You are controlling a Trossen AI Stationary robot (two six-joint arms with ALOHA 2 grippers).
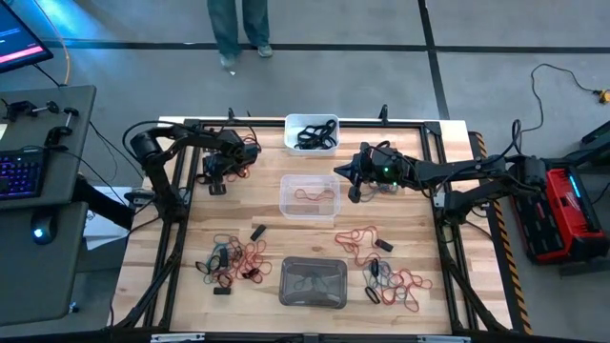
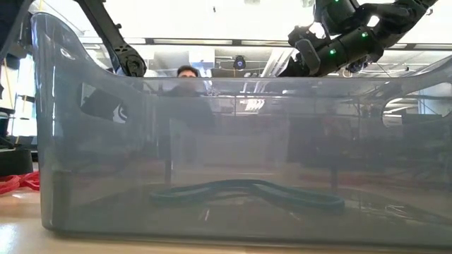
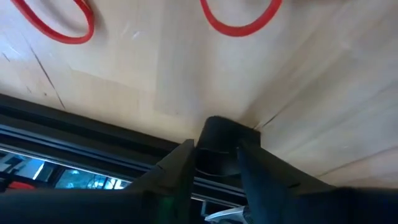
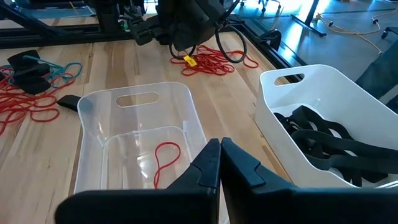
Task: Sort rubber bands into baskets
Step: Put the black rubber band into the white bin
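Pale planked wood forms the bench (image 1: 400,229). Left gripper (image 3: 214,158) is closing near loose red bands; right gripper (image 4: 219,163), pressed together, hangs over the clear tub (image 4: 134,134) holding a thin red loop (image 4: 165,160).

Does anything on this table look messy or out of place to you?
Only the unsorted rubber bands lying loose in tangled heaps on the table. The white basket, clear basket and grey basket stand upright; nothing looks damaged.
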